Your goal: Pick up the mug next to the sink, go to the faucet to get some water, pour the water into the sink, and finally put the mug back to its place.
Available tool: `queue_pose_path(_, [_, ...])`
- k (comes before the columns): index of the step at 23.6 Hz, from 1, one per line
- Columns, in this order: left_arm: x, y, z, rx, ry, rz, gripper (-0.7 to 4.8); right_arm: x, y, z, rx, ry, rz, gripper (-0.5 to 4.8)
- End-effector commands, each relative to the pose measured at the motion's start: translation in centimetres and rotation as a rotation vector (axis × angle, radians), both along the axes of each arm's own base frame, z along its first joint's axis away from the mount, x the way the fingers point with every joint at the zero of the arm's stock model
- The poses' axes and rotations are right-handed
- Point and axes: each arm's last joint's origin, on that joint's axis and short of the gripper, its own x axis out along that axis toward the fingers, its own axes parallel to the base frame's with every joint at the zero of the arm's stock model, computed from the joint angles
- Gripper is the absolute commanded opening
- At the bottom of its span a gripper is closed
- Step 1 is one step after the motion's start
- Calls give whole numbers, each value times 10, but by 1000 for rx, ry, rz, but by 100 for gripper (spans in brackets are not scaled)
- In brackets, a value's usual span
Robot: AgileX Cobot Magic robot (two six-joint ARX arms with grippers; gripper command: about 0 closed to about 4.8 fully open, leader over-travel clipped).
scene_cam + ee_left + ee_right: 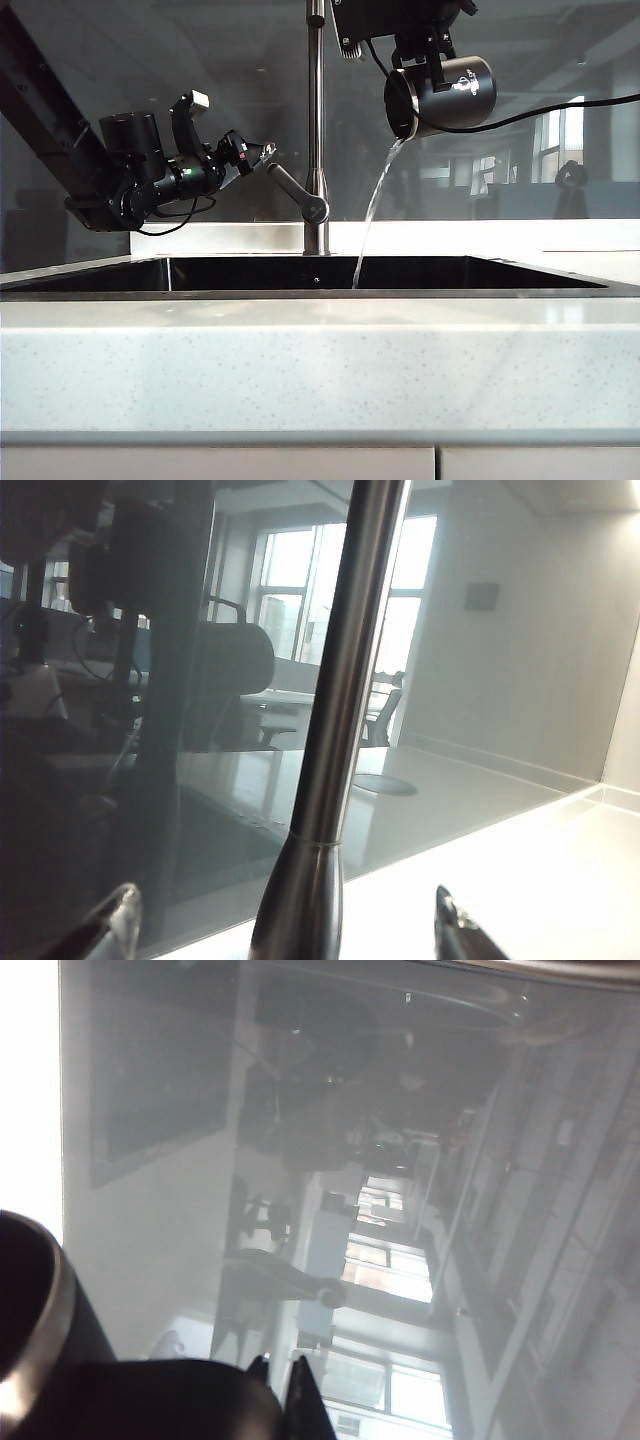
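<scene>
Right gripper [432, 62] at one o'clock of the faucet [316, 120], clamped on the tilted mug [442, 97]; water [372, 210] falling into the sink [300, 273]. Left gripper [262, 153] at nine o'clock of the faucet, jaws wide open beside the lever [297, 193], holding nothing.

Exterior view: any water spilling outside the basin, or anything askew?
Nothing stands out. The matte black mug, tipped in the right gripper, sends its thin clear stream into the dark recessed sink. The open left gripper sits by the steel faucet's lever.
</scene>
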Motion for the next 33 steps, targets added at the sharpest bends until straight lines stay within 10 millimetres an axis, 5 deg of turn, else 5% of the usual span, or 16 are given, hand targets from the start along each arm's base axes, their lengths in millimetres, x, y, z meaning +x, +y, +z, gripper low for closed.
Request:
queue_pose_path(1, [-1,0,3,-1,-9,-5,371,-6,-2,17,-2,-68,-3,-1])
queue_pose_path(12, [-1,0,2,-1,-6,-6,371,-9,-3,21,83,-75,-9,-1])
queue_pose_path(16, [-1,-1,2,4,-4,-20,371,-9,-6,20,590,-95,-109,-1])
queue_pose_path(25, [-1,-1,2,-14,22,-44,371,-6,-36,5,1351,103,-151,-1])
queue_pose_path(33, [-2,-1,2,-13,37,-80,371,-19,-89,-24,1629,24,-153,-1])
